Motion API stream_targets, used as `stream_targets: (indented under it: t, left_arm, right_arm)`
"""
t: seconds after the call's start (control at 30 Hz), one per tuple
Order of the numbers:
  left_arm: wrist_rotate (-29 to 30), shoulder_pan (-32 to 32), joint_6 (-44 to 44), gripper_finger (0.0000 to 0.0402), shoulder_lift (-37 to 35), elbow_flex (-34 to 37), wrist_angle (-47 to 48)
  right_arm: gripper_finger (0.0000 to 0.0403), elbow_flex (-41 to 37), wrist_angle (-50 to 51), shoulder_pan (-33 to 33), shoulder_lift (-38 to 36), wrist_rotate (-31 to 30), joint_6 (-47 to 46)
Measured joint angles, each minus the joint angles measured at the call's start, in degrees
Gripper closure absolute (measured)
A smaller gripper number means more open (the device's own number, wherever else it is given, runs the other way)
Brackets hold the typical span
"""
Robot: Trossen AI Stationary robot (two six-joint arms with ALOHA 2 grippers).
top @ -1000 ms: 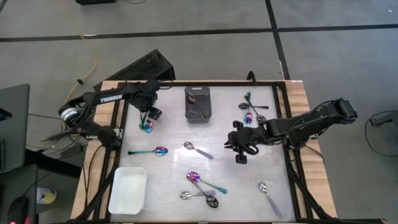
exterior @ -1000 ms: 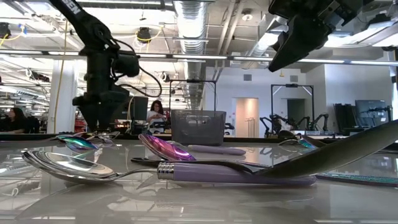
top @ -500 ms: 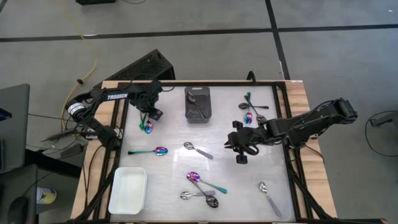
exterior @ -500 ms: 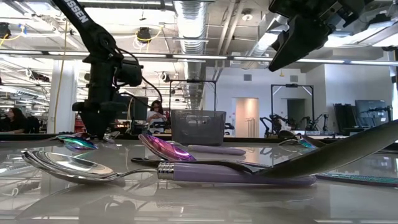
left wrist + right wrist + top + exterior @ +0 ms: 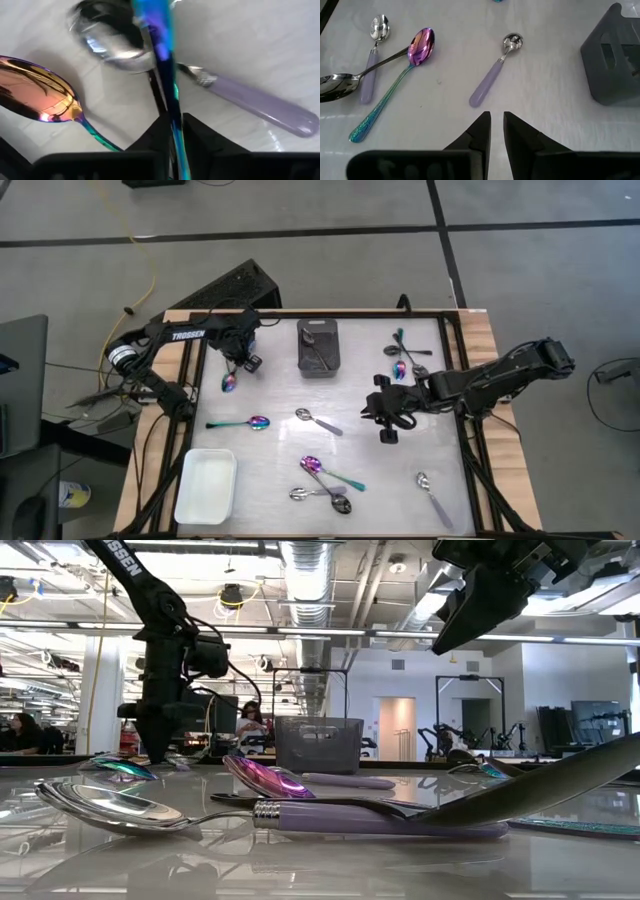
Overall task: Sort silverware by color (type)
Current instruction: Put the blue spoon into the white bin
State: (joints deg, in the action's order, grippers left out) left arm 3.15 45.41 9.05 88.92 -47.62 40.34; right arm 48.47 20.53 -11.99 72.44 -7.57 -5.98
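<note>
My left gripper [image 5: 241, 362] stands at the table's far left, pointing down, shut on a rainbow spoon [image 5: 230, 380]. In the left wrist view, under it lie a silver spoon with a lilac handle [image 5: 250, 100] and a rainbow bowl [image 5: 37, 95]. My right gripper [image 5: 386, 425] hovers right of the middle, fingers nearly together with nothing between them [image 5: 497, 131]. More spoons lie flat on the table: a rainbow one [image 5: 250, 423], a lilac-handled one [image 5: 318, 421], a mixed pile [image 5: 325, 482], a silver one [image 5: 432, 492] and a far-right group [image 5: 405, 358]. My left gripper pinches the spoon's blue-teal iridescent handle [image 5: 172, 112] between its two fingers [image 5: 202, 137]. They come from above, pointing down, and lie across the handle. In the high view the bowl end [image 5: 229, 382] shows beside the gripper, low over the table; whether it rests there I cannot tell.
A small black bin [image 5: 318, 348] with a spoon inside stands at the far middle. A white tray [image 5: 207, 486] sits at the near left corner. Wooden rails [image 5: 480, 330] edge the white table. Bare tabletop lies between the spoons around the middle.
My left gripper has shut on the rainbow spoon's handle. In the high view the spoon's bowl has shifted a little toward the table's left edge. My right arm has kept still.
</note>
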Motion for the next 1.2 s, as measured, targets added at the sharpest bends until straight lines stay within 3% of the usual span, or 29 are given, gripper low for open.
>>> stream_targets:
  t: [0.53, 0.73, 0.87, 0.97, 1.2]
  left_arm:
    - [-2.32, -0.48, -1.23, 0.0387, -7.97, -6.73, 9.24]
    - [-6.79, -0.81, 0.1, 0.0387, -10.86, -9.01, 8.31]
    - [-13.32, -1.81, 1.65, 0.0386, -10.97, -11.79, 8.17]
    - [-15.34, -4.91, 3.91, 0.0386, -11.29, -13.54, 8.23]
    - [-10.51, -19.79, 11.8, 0.0386, -16.76, -15.38, 8.17]
  right_arm:
    - [0.0326, 0.0, -0.04, 0.09, 0.0, 0.0, -0.22]
    - [0.0326, 0.0, -0.07, 0.11, 0.0, -0.45, -2.17]
    - [0.0326, 0.0, 0.0, -0.02, 0.0, -0.46, -1.56]
    - [0.0326, 0.0, 0.29, -0.02, -0.02, -0.26, -0.06]
    - [0.0326, 0.0, 2.21, 0.0, -0.02, -0.04, 0.14]
